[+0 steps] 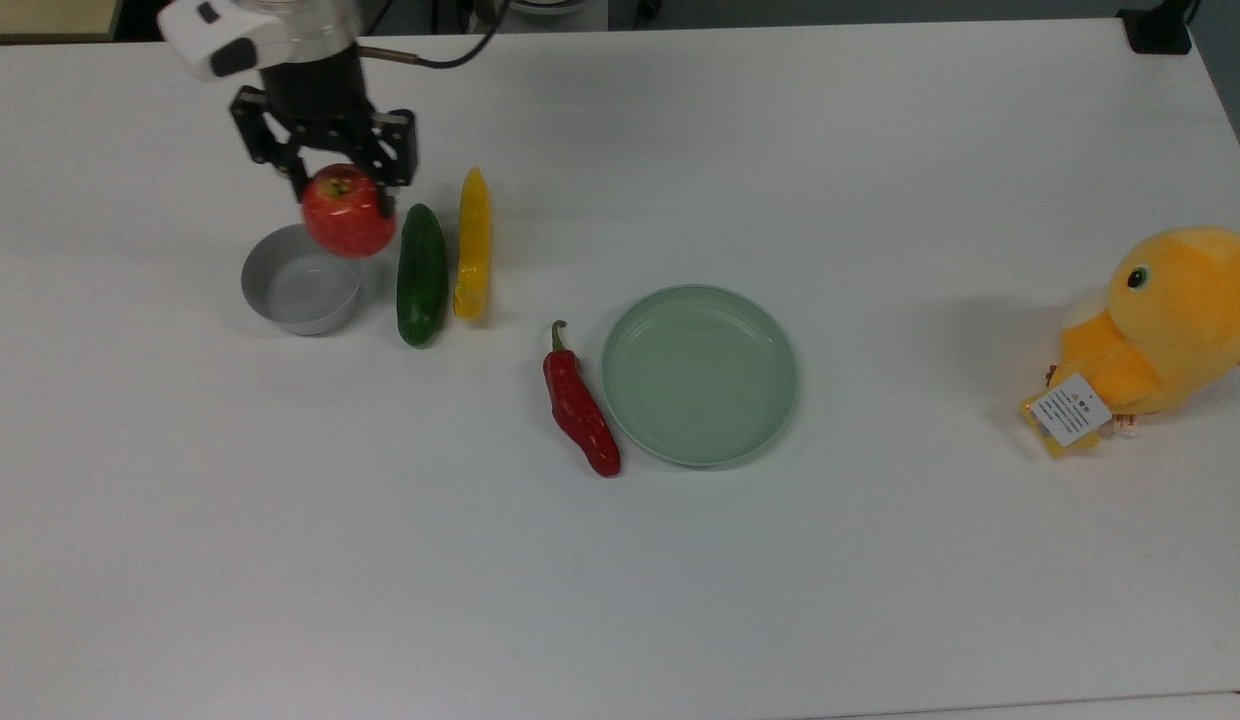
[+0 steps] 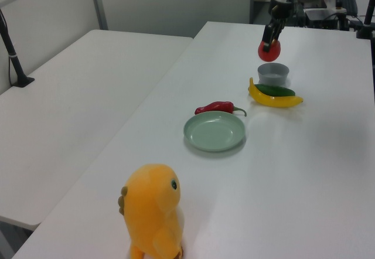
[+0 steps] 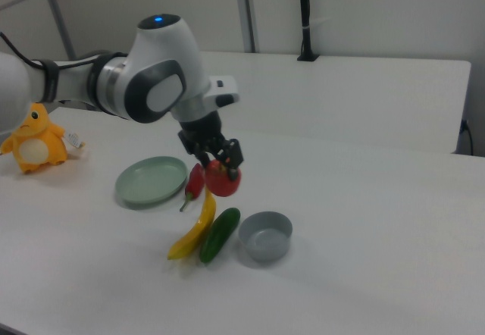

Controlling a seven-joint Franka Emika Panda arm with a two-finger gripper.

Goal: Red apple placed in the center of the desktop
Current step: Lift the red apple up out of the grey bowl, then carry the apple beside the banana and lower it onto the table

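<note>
Desktop point(image 1: 780, 600) bears bowl point(image 1: 300, 280), cucumber point(image 1: 421, 274), plate point(image 1: 698, 374)

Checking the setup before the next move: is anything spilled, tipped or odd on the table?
Nothing stands out. The hand holds the red apple in the air above the desktop, next to the upright grey bowl. The cucumber, yellow banana, chili and green plate lie undisturbed.
</note>
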